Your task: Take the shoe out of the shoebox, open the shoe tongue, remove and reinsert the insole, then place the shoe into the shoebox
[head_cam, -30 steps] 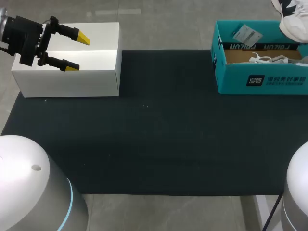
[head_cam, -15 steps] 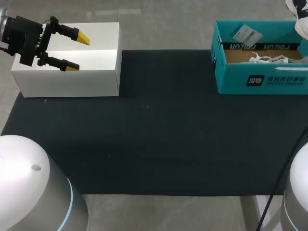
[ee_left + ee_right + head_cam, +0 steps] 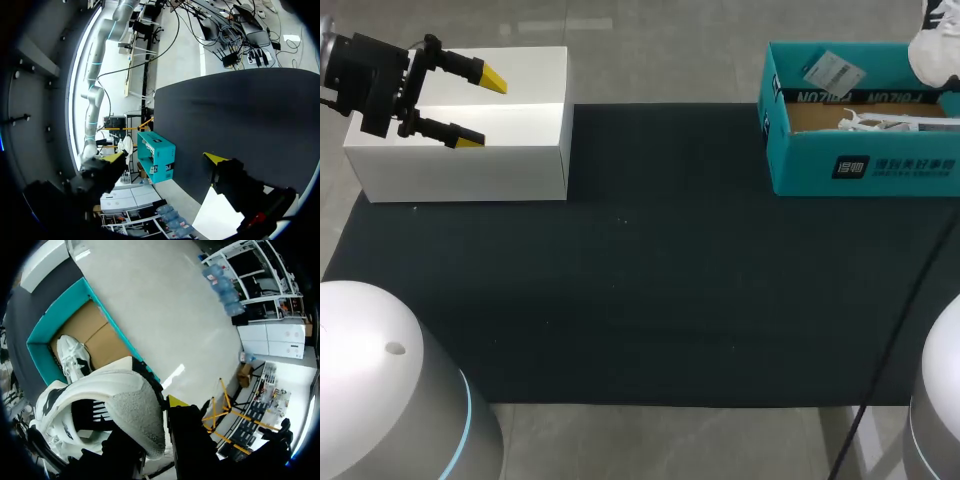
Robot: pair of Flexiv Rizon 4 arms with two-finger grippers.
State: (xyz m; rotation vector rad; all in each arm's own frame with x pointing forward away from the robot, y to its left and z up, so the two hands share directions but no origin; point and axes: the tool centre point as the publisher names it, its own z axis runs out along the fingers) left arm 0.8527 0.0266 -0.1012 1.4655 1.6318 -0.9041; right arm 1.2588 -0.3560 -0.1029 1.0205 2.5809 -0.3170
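One shoe (image 3: 112, 400) clamped in R hand (image 3: 150, 412), over shoebox (image 3: 865, 165) | L hand (image 3: 482, 110) fingers apart, over white box (image 3: 470, 170) | 2nd shoe (image 3: 74, 357) in shoebox

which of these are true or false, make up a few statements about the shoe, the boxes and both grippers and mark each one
1. The right gripper holds a white shoe above the teal shoebox. True.
2. The teal shoebox is empty. False: a second shoe lies inside it.
3. The left gripper is shut on the white box. False: its fingers are open above the white box and hold nothing.
4. The white box and the teal shoebox stand at opposite ends of the dark mat. True.
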